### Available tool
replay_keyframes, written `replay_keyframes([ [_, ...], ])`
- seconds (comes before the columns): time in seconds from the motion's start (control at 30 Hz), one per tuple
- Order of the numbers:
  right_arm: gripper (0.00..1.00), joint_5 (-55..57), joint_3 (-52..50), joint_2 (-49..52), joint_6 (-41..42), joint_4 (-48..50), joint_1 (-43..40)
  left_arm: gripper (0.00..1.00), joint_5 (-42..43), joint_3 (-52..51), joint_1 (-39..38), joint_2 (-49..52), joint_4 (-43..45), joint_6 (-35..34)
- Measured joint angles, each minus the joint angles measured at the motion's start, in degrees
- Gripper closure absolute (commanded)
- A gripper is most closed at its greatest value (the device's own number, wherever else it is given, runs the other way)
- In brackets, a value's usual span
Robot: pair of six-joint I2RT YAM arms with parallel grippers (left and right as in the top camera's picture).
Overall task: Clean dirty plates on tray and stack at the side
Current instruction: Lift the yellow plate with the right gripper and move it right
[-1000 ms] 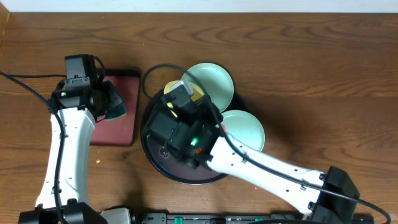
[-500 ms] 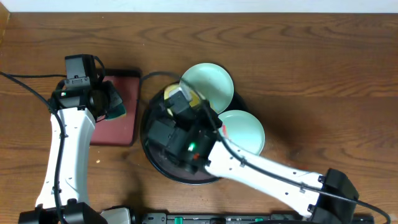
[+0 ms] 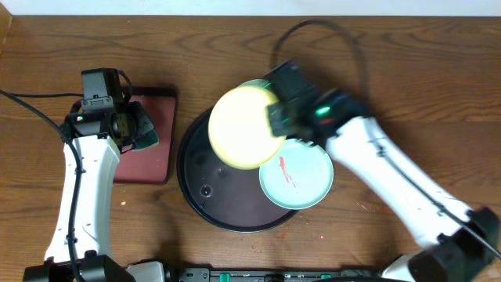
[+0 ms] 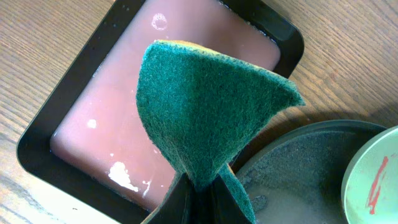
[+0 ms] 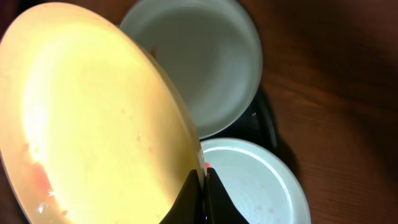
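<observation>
Yellow plate: the yellow plate (image 3: 239,129) is raised and tilted above the upper part of the black tray (image 3: 205,196), with its face towards the overhead camera. Faint pinkish marks show near one edge in the right wrist view.
What changed: half a second ago the right arm lay across the tray from the lower right, hiding this plate. The arm has now swung to the upper right and the plate is lifted clear.
Meaning for the task: the pick-up looks done and the plate seems offered for wiping. Nothing is stacked at the side yet.
Right pincer: the right pincer (image 5: 200,186) is clamped on the plate's rim, and the plate spreads away to the left of it.
Other plates: the smeared mint plate (image 3: 296,174), now uncovered, sits at the tray's right edge. The second mint plate (image 5: 202,62) lies beyond it, largely hidden from above.
Left pincer: the left pincer (image 4: 198,200) is closed on a folded green sponge (image 4: 205,106). It is unmoved over the dark-red tray (image 4: 59,155) of pinkish liquid, well apart from the yellow plate.
Worktop: the worktop (image 3: 407,70) is brown wood.
</observation>
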Motion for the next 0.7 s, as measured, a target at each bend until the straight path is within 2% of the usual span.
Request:
replay_keyframes([
  [0.17, 0.99, -6.05, 0.22, -4.20, -1.05, -4.68, -12.85, 0.93, 0.00, 0.00, 0.00, 0.00, 0.00, 0.00],
  [0.33, 0.99, -5.86, 0.33, -5.22, -4.20, -13.44, -26.69, 0.93, 0.00, 0.00, 0.00, 0.00, 0.00, 0.00],
  [0.43, 0.99, -4.35, -1.05, -5.22, -6.73, -15.50, -33.88, 0.92, 0.00, 0.00, 0.00, 0.00, 0.00, 0.00],
  [0.57, 0.99, -3.10, -6.88, -5.20, -9.05, -13.22, -40.30, 0.92, 0.00, 0.00, 0.00, 0.00, 0.02, 0.00],
  [0.7, 0.99, -2.75, -14.08, -5.16, -11.45, -6.73, -42.58, 0.93, 0.00, 0.00, 0.00, 0.00, 0.04, 0.00],
])
